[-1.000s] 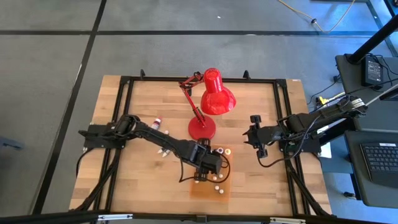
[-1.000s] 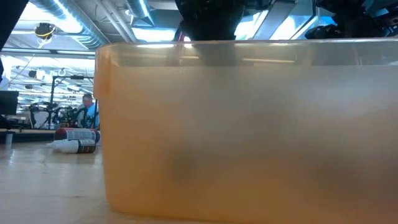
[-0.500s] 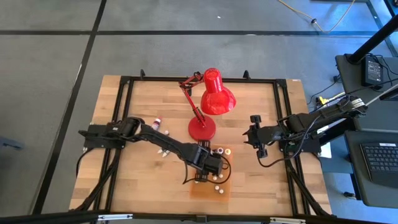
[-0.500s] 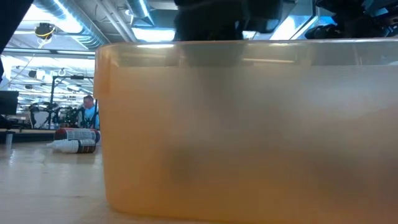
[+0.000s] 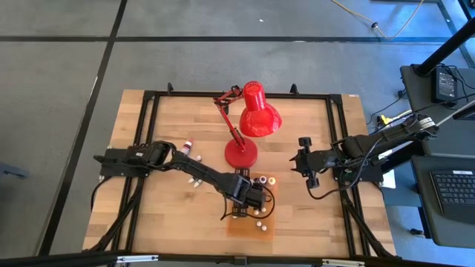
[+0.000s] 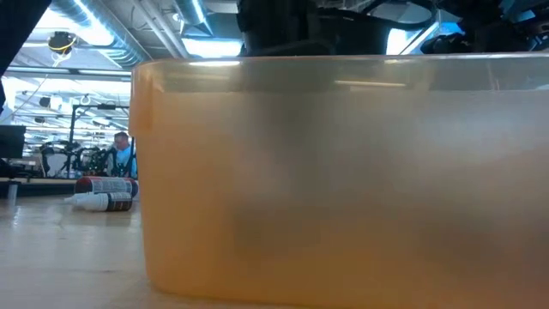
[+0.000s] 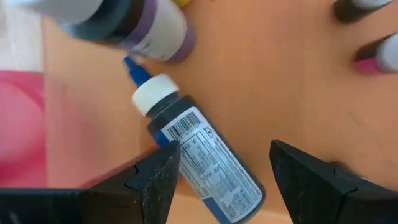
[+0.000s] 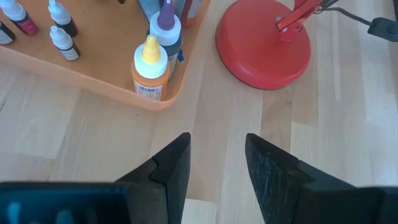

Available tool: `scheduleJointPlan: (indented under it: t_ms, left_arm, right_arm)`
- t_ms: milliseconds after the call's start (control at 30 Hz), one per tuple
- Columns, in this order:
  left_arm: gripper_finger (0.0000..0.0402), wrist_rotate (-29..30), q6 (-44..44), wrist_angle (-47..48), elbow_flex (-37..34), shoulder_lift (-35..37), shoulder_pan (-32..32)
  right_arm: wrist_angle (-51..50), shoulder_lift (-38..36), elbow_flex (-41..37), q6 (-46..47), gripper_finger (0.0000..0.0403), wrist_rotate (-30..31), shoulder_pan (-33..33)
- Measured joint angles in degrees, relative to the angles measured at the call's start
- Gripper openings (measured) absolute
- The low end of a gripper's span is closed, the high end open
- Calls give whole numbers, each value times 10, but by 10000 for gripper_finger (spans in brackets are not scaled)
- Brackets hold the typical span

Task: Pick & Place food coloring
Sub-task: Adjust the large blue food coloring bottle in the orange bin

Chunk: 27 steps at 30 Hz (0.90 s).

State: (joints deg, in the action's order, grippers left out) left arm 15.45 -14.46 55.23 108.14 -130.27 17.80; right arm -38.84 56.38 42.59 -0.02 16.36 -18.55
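In the left wrist view a blue food coloring bottle (image 7: 199, 158) with a white cap lies on its side on the floor of the orange tray (image 7: 280, 81). My left gripper (image 7: 225, 149) hangs open just above it, pointing down. One finger stands on each side of the bottle, the nearer one (image 7: 163, 174) right beside it. From above, this gripper (image 5: 249, 202) is inside the tray (image 5: 234, 226). My right gripper (image 5: 304, 167) waits open to the right of the lamp base, holding nothing.
A purple-capped bottle (image 8: 166, 31) and a yellow-capped one (image 8: 149, 74) stand in the tray's corner by the red lamp base (image 8: 264, 46). Small dropper bottles (image 8: 62, 40) stand farther in. Loose bottles (image 5: 197, 180) lie on the table left of the tray. The tray wall (image 6: 343, 172) fills the low view.
My left gripper has come down into the tray toward the lying blue bottle, still open. My right arm has kept still.
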Motion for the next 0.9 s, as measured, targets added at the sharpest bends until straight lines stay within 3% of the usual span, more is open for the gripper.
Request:
scheduleJointPlan:
  t_ms: [900]
  left_arm:
    - [243,13,-77,8,0,-5,-7]
  right_arm:
    - [0,0,0,0,156,0,0]
